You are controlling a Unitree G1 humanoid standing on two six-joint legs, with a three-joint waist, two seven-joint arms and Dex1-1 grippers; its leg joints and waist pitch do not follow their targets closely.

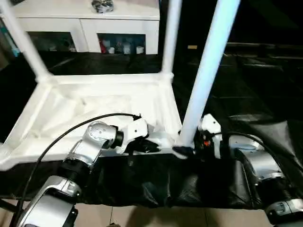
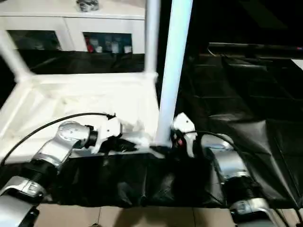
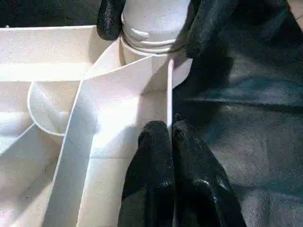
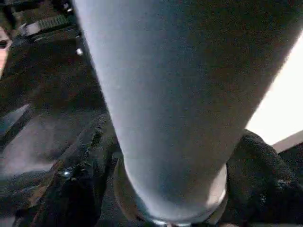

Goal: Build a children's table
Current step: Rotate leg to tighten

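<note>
Left gripper pinching tabletop rim, right gripper around leg, black sheet beneath.

Worktop before me, covered by a creased black sheet that hangs over its near edge. Directly on the sheet lies the children's table, upside down, its ribbed underside facing up and its white legs rising upright from the corners. The table occupies the left part of the worktop; the wrinkled sheet to the right lies bare. Below the near edge, a strip of pale floor shows.
</note>
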